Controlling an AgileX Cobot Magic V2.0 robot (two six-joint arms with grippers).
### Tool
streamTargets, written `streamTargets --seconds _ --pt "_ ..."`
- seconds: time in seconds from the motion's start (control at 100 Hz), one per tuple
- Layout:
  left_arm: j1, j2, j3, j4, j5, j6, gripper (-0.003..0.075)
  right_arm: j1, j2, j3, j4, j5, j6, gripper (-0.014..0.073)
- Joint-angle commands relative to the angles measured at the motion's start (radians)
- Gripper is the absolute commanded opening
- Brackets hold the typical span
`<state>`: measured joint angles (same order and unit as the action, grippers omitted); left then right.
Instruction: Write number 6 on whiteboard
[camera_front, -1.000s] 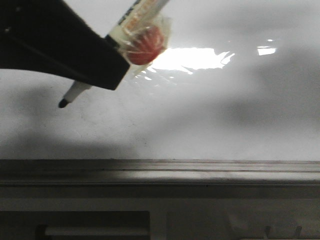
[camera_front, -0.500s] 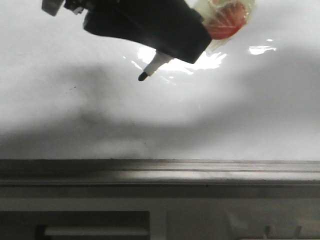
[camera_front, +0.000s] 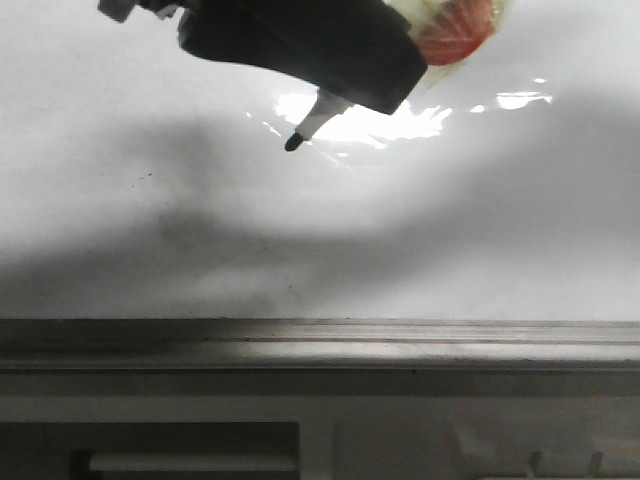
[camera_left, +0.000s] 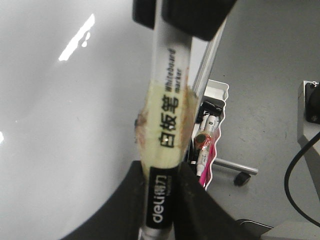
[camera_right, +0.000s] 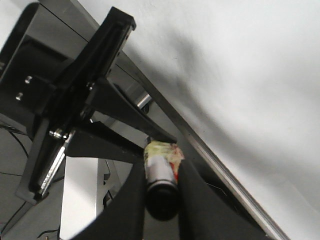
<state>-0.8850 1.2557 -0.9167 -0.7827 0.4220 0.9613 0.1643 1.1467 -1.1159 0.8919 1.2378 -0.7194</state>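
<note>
The whiteboard (camera_front: 480, 230) is glossy white with grey smudges; no black marker line shows on it. My left gripper (camera_front: 345, 95) is shut on a white whiteboard marker (camera_left: 167, 105) wrapped in yellowish tape with a red patch (camera_front: 450, 30). The marker's black tip (camera_front: 293, 142) sticks out below the fingers, close in front of the board; I cannot tell whether it touches. In the left wrist view the fingers (camera_left: 200, 210) clamp the black "deli" band. My right gripper (camera_right: 161, 175) is shut on the marker's black tail end (camera_right: 161, 197).
A bright light glare (camera_front: 370, 120) lies on the board behind the tip. A grey metal ledge (camera_front: 400, 345) runs along the board's lower edge, above a grey front (camera_front: 200, 440) panel. A tray of spare markers (camera_left: 210, 145) and a caster wheel (camera_left: 242, 178) stand beyond the board.
The gripper and marker moved right and up from the left side to in front of the glare. In the last half second the tip rose only slightly.
</note>
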Motion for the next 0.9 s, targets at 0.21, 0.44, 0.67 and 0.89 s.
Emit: streamTargets --seconds 0.21,0.44,0.67,0.89 --pt "-0.002 -0.023 -0.071 -0.031 -0.047 -0.010 0.0388 0.000 -0.010 -0.030 0.039 0.038 -0.024 -0.0063" --pt "0.111 -0.081 -0.074 -0.103 -0.001 -0.010 0.0542 0.000 -0.086 0.018 0.014 -0.073 -0.024 -0.0044" --pt "0.332 -0.256 0.000 -0.178 0.045 -0.010 0.0514 0.000 -0.270 0.152 -0.041 -0.247 -0.029 -0.0045" --pt "0.537 -0.483 0.191 -0.212 -0.042 -0.010 0.0511 0.000 -0.415 0.283 -0.041 -0.400 -0.051 -0.0045"
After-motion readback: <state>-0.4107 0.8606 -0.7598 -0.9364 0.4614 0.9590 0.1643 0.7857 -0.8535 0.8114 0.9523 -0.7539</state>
